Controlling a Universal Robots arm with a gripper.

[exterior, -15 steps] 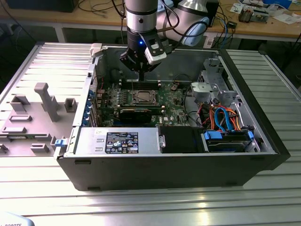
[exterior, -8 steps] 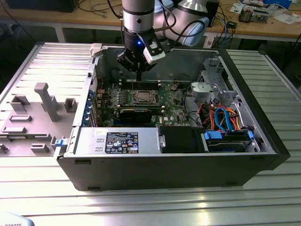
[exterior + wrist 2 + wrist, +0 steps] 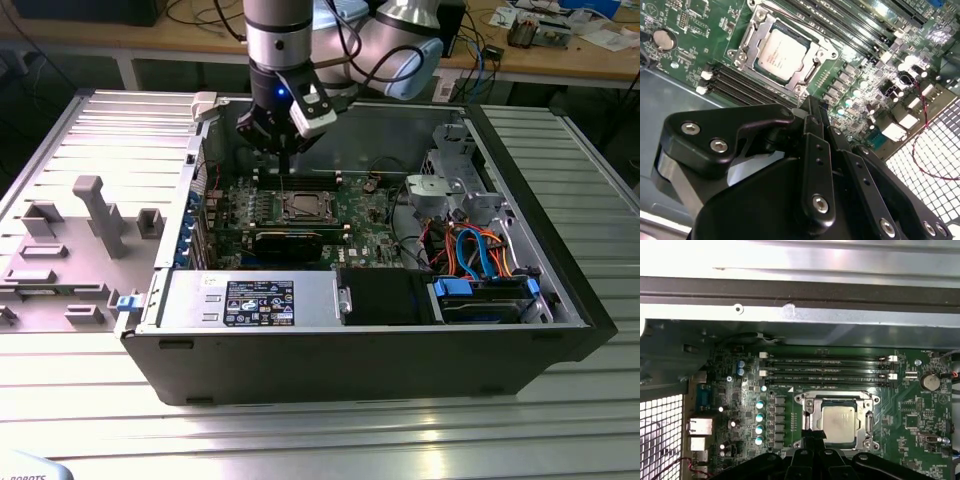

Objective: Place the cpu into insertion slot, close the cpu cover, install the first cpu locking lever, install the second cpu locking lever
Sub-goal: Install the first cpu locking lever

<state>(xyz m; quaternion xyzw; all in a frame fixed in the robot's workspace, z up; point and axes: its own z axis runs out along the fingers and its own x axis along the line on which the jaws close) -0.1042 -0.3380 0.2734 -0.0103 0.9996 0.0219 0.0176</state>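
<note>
Silver square cpu [image 3: 839, 420] lies flat in the insertion slot [image 3: 811, 74] on the green motherboard [image 3: 920, 415]. The cpu cover [image 3: 809, 410] appears folded down around it. The gripper [image 3: 810, 104] hangs just above the socket's edge beside the memory slots [image 3: 825, 367], fingers pinched together and holding nothing. A descent slightly off line would likely jab the cover or scrape the board
</note>
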